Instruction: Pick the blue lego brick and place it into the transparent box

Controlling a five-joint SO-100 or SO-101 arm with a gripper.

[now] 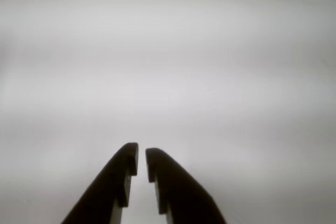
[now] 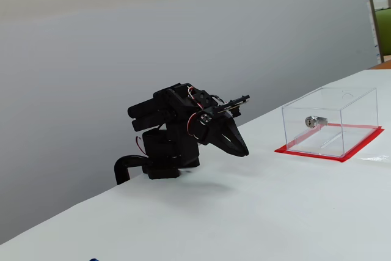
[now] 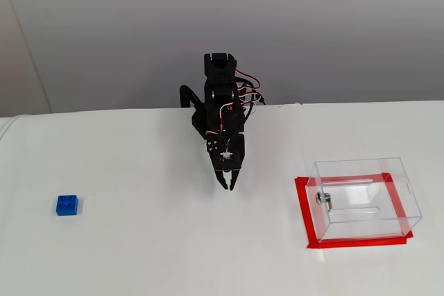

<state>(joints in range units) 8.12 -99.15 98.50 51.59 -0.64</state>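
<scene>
The blue lego brick (image 3: 67, 205) lies alone on the white table at the far left of a fixed view. The transparent box (image 3: 361, 199) stands on its red base at the right, with a silver lock (image 3: 322, 199) on its left wall. The box (image 2: 333, 123) also shows in the other fixed view. My gripper (image 3: 227, 185) hangs folded near the arm's base, tips pointing down at the table, between brick and box and touching neither. In the wrist view my gripper (image 1: 142, 151) is shut, with only a thin slit between the dark fingers and nothing in it. That view shows only bare table.
The black arm base (image 3: 220, 112) sits at the table's back edge against a grey wall. White table (image 3: 146, 254) stretches between brick, arm and box. A shelf edge (image 2: 380, 10) shows at the far right.
</scene>
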